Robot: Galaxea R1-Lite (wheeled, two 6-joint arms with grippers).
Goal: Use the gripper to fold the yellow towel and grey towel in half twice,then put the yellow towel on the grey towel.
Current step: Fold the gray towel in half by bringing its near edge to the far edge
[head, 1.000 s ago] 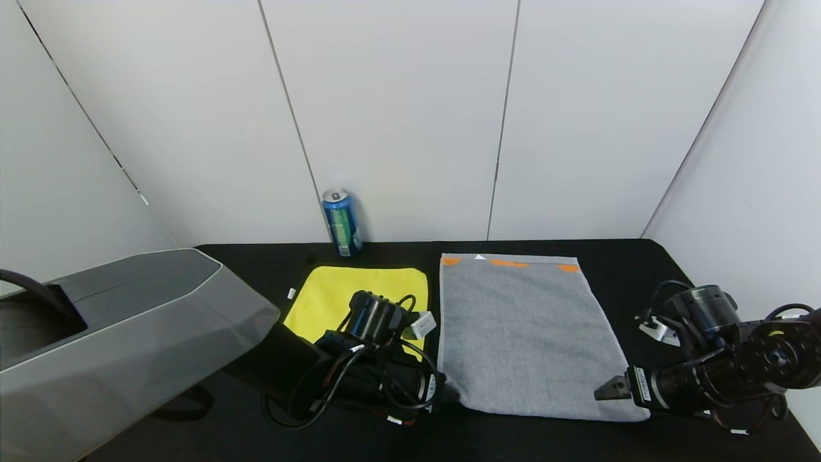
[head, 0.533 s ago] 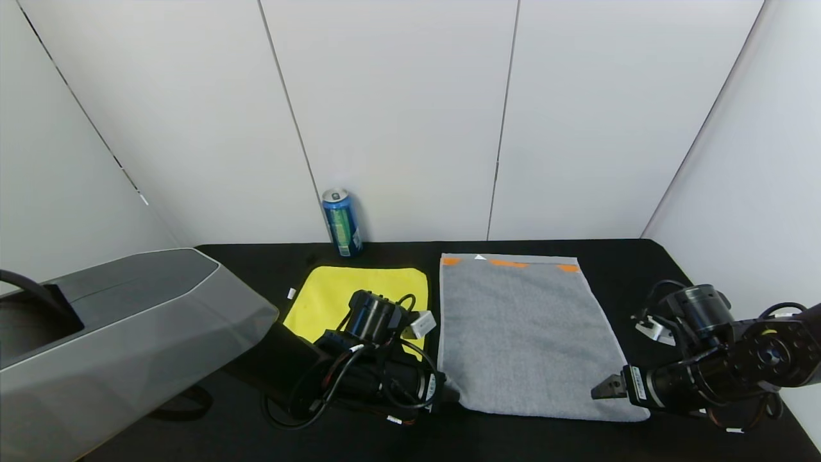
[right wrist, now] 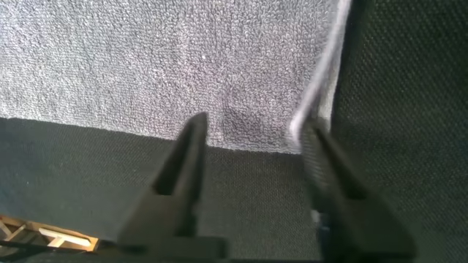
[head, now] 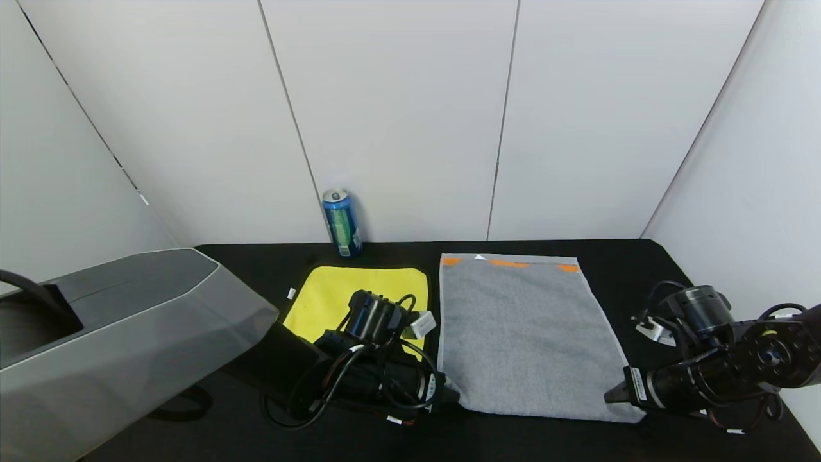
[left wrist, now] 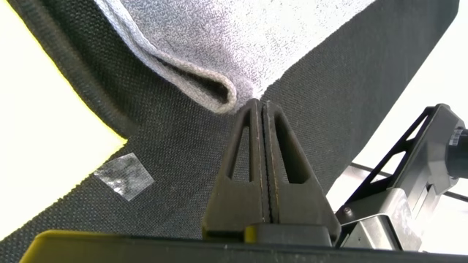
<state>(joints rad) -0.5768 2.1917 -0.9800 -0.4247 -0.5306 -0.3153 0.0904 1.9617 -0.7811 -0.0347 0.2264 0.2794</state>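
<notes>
Grey towel: grey terry rectangular towel [head: 526, 333] with orange patches on its far hem, flat on the black table [head: 616, 256], centre-right of the head frame
Yellow towel: bright yellow microfibre cloth [head: 337, 292], flat just left of the grey one, partly hidden by the left arm
Left gripper: left gripper [left wrist: 261, 113] with fingers pressed together, tips at the grey towel's curled near-left corner; whether cloth is pinched cannot be told
Right gripper: right gripper [right wrist: 252, 135] with fingers apart, straddling the grey towel's near-right corner, lower right of the head frame
Can: blue drink can [head: 342, 222], upright by the wall
</notes>
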